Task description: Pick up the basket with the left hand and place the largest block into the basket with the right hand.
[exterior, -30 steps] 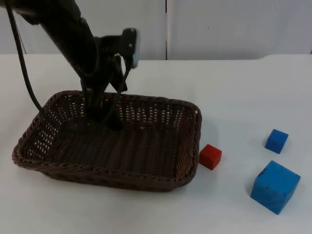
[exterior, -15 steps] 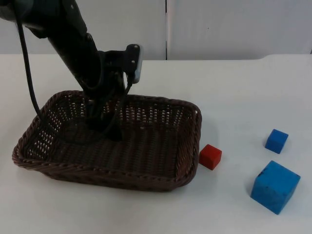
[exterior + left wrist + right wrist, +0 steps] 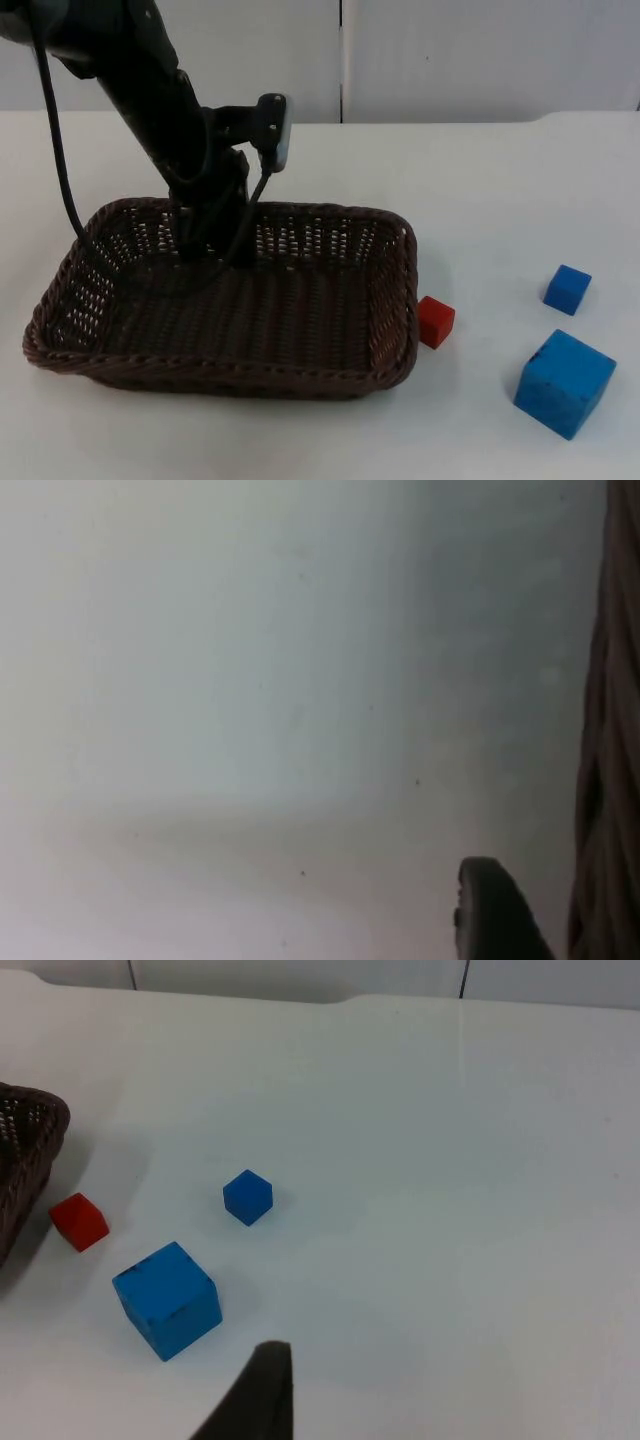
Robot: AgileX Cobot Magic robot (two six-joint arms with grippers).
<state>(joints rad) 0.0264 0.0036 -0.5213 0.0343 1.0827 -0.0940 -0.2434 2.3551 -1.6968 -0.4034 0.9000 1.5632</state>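
A brown wicker basket (image 3: pixel 395 300) lies left of centre on the white table. My left gripper (image 3: pixel 213 243) reaches down over the basket's far rim and is shut on that rim; in the left wrist view the weave (image 3: pixel 610 760) runs beside one fingertip (image 3: pixel 495 910). The largest block, a big blue cube (image 3: pixel 564 383) (image 3: pixel 167 1300), stands at the front right. My right gripper waits open above the table's right side, holding nothing, with one fingertip (image 3: pixel 258 1395) near the big cube.
A small red cube (image 3: pixel 437 321) (image 3: pixel 79 1221) sits against the basket's right wall, partly hidden by it. A small blue cube (image 3: pixel 567 289) (image 3: pixel 247 1197) stands behind the big one. The basket's corner (image 3: pixel 25 1150) is just left of the red cube.
My left gripper has shut on the basket's far rim. The basket has shifted toward the front and right, and now covers part of the red cube. The blocks have not moved.
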